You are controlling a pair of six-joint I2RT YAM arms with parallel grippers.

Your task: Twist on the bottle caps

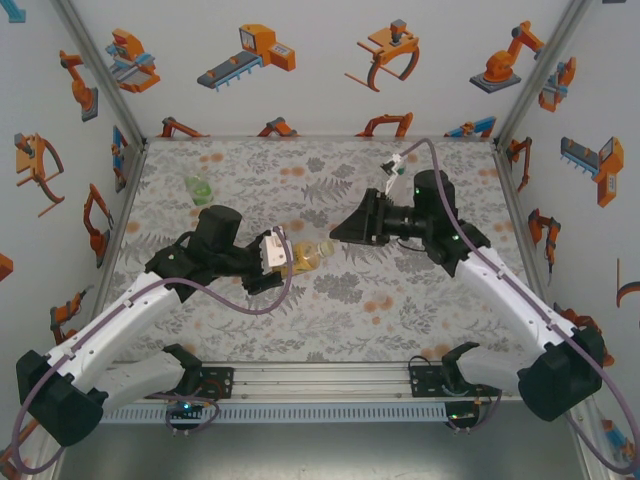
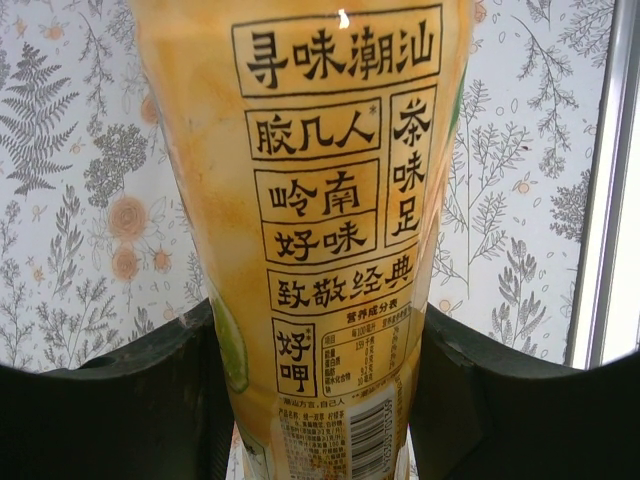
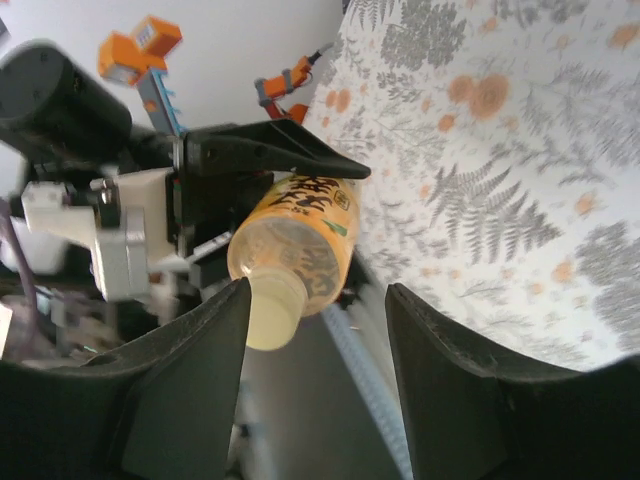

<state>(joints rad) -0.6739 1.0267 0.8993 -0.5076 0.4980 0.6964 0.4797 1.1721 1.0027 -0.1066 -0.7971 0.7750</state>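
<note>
- Two arms meet over the middle of the table.
- The left gripper is clamped across the labelled body of the amber bottle, which is held on its side with its neck pointing toward the right arm.
- A pale yellow cap sits on that bottle's neck.
- The right gripper faces the cap end, jaws parted and holding nothing; the cap lies just beyond the fingertips.
- A green bottle is well apart, at the far left of the table.
</note>
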